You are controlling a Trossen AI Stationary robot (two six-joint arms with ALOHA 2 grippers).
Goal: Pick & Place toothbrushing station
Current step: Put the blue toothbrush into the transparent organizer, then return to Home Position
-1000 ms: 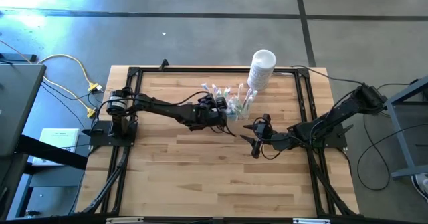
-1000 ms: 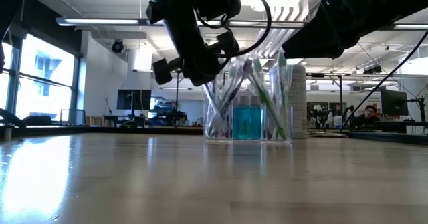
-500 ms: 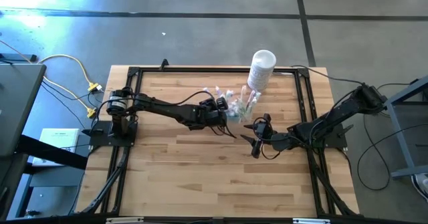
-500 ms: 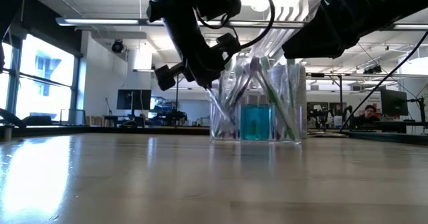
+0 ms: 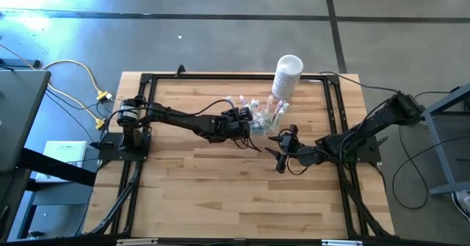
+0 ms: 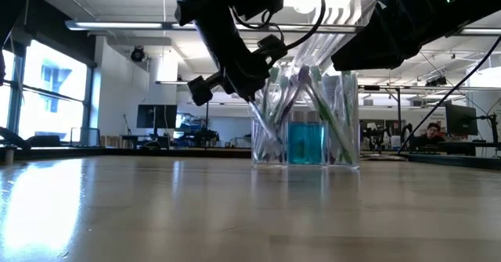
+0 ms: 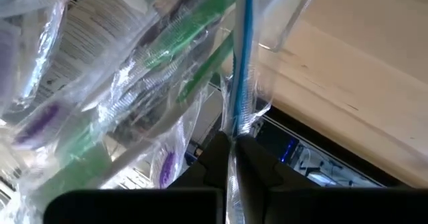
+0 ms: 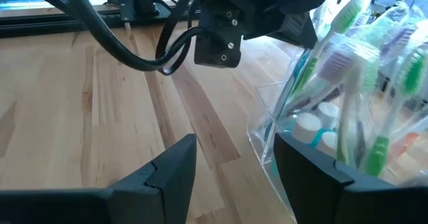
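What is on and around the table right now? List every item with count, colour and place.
toothbrushing station: one, clear plastic, upright on the table's far middle, between the two hands.
toothbrushes: several, wrapped, green, purple and blue, standing in the station.
blue bottles: at least three, inside the station.
white container: one, at the table's far edge, beyond the station.
table: one, light wood with a black frame.
yellow cables: on the floor left of the table.
person: one, far off in the room.
left hand: one, dark, shut on a wrapped toothbrush.
right hand: one, dark, open, near the station.
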